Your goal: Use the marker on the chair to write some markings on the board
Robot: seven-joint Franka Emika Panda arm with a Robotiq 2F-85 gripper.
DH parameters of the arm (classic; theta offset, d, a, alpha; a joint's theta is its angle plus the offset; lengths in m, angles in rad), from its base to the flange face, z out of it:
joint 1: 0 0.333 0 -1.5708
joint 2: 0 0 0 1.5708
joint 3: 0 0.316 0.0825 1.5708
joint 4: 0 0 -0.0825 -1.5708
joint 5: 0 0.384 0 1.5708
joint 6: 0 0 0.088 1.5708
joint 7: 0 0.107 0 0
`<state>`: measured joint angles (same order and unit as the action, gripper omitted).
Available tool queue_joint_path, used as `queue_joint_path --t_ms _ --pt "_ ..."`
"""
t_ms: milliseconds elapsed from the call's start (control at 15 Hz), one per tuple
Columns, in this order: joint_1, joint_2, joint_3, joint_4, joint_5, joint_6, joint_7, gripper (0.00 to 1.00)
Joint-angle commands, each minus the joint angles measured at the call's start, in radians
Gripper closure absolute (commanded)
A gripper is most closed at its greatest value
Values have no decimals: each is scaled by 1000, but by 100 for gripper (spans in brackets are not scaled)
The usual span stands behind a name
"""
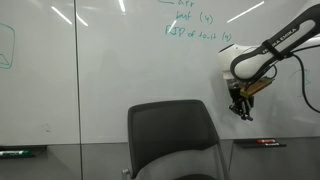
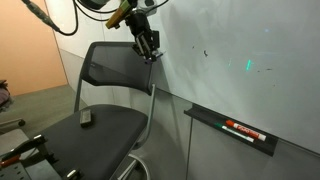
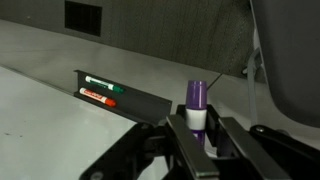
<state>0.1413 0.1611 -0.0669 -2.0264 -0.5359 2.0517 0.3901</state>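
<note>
- Right now we see the gripper [image 3: 198, 138] pinching the marker [image 3: 197, 100] between its two fingers. In the wrist view the marker's purple end, with a white band below it, sticks up out of the grip.
- So the marker is off the chair [image 3: 290, 50], which fills the right edge of that view, and is up in the air in the gripper.
- In an exterior view the gripper [image 1: 240, 108] hangs in front of the board [image 1: 110, 60], just right of the top corner of the chair [image 1: 170, 135] backrest.
- In an exterior view the gripper [image 2: 150, 50] sits above the backrest of the chair [image 2: 110, 132], close to the board [image 2: 240, 40]. We cannot tell whether the marker touches the board.
- Green handwriting [image 1: 195, 30] runs across the top of the board, left of the arm [image 1: 285, 40], which reaches in from the right.
- A tray [image 2: 215, 118] is fixed under the board to the right of the chair, and a red and a green marker [image 2: 243, 130] lie in it.
- From the wrist, the same tray [image 3: 135, 103] holds a green marker [image 3: 98, 82] and the red one [image 3: 98, 97] side by side (the green one lies farther from us).
- A small grey thing [image 2: 87, 118] lies on the left of the seat; we cannot make out what it is.
</note>
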Motion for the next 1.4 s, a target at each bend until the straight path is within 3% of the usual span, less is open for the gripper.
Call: queue_joint_path --t_ms 0,533,1000,1333 --pt "-25 48 15 98 -40 4 1 92" --pt "-57 137 -7 224 -56 28 -3 92" --pt "-49 126 -13 245 -88 9 13 92" --pt "-56 125 -11 255 -67 -186 -7 93"
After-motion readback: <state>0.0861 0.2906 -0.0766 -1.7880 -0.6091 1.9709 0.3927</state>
